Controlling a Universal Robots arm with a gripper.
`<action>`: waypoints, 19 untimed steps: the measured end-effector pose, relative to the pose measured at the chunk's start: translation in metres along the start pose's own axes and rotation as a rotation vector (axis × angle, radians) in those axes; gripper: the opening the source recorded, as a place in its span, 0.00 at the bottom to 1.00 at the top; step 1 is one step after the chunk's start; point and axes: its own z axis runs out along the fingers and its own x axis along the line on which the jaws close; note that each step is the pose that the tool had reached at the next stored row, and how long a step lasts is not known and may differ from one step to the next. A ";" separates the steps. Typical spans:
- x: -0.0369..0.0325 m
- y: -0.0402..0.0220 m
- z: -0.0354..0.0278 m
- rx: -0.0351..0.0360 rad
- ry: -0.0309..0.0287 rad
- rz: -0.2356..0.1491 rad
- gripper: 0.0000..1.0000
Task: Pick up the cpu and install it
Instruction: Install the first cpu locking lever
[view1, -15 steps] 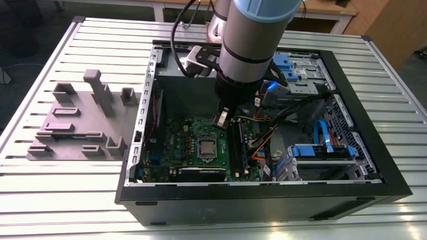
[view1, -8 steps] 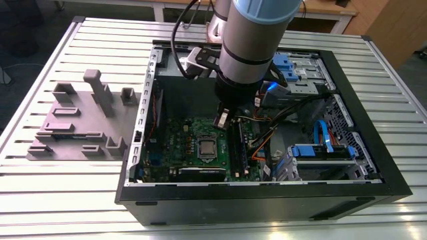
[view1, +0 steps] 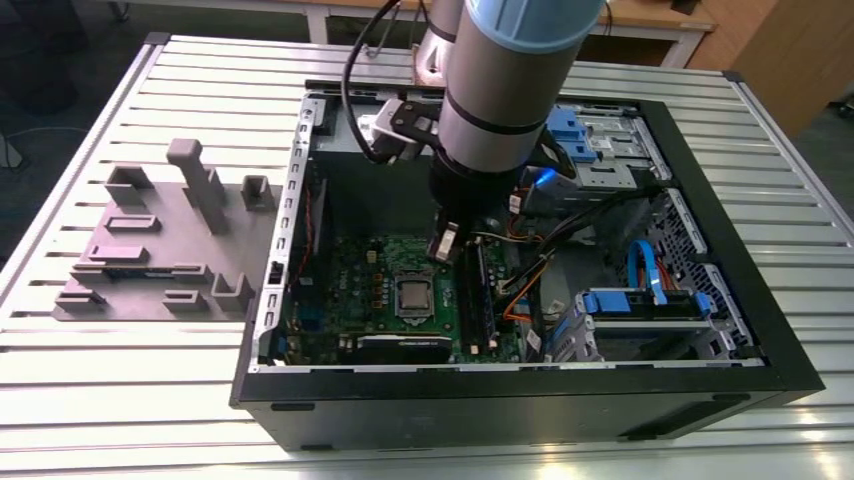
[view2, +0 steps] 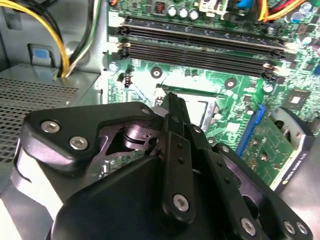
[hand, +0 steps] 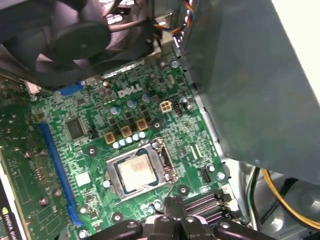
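Note:
The cpu (view1: 415, 295) (hand: 136, 172), a small square chip with a pale metal top, lies flat in the socket on the green motherboard (view1: 380, 262) inside the open computer case (view1: 534, 400). My gripper (view1: 445, 246) (hand: 173, 202) hangs just above the board beside the socket, on the side of the memory slots. Its black fingers (view2: 172, 107) stand pressed together with nothing between them. In the second wrist view the gripper body hides most of the socket (view2: 200, 107).
A grey fixture plate (view1: 160, 250) with upright blocks lies on the slatted table at the exterior view's left. Black memory slots (view2: 200, 47), a case fan (hand: 75, 35), yellow cables (view2: 60, 45) and blue-tabbed drive cages (view1: 641, 300) crowd the case around the arm.

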 end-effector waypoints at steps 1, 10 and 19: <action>0.0004 -0.0001 0.0001 -0.0002 0.0003 -0.005 0.10; 0.0033 -0.0015 0.0038 -0.0025 0.0074 -0.081 0.10; 0.0051 -0.0024 0.0065 -0.0021 0.0361 -0.112 0.10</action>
